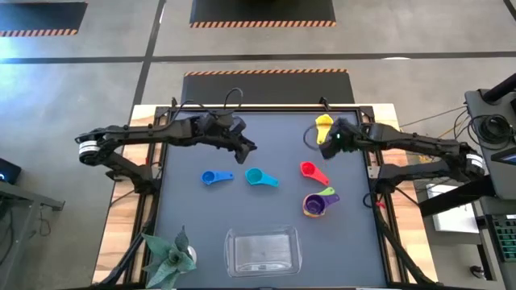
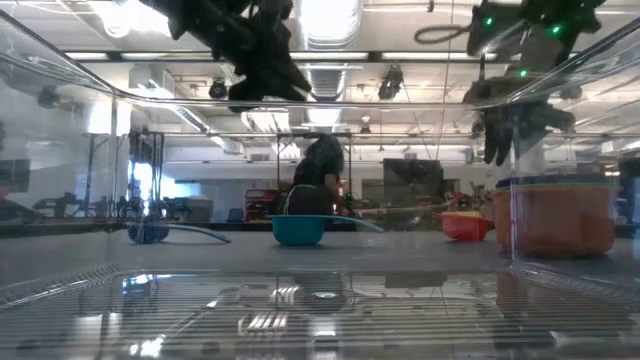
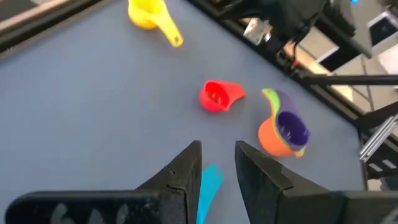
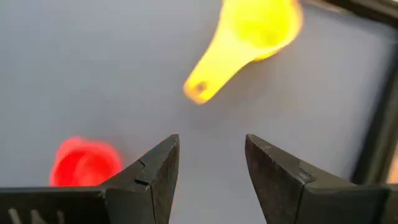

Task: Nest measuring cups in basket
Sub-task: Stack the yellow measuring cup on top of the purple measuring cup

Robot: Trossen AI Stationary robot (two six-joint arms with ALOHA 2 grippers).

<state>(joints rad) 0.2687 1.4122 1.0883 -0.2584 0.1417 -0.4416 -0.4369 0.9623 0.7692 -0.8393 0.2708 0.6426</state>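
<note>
Left gripper [image 1: 248,147]: hangs over the dark grey table mat [image 1: 274,129], up and to the right of the small blue plastic scoop [image 1: 211,178]; its fingers [image 3: 186,171] stand a narrow gap apart and hold nothing.
Right gripper [image 1: 329,150]: hangs just beside the yellow plastic scoop [image 1: 324,123], with the fingers [image 4: 157,168] part open and bare.
Yellow scoop: lies near the mat's far right corner, handle toward the right gripper.
Blue scoop: lies left of centre, just beside the teal round plastic scoop [image 1: 256,177].
Small red plastic scoop [image 1: 310,170]: lies right of the teal one, apart from it.
Nested stack: the purple cup [image 1: 314,205] sits inside an orange cup [image 3: 271,138], with a green handle [image 1: 328,192] sticking out, near the red scoop.
Clear rectangular plastic basket [image 1: 234,259]: stands at the mat's near edge, holding no cups.
Green-leaved toy plant [image 1: 169,256]: stands left of the basket.
</note>
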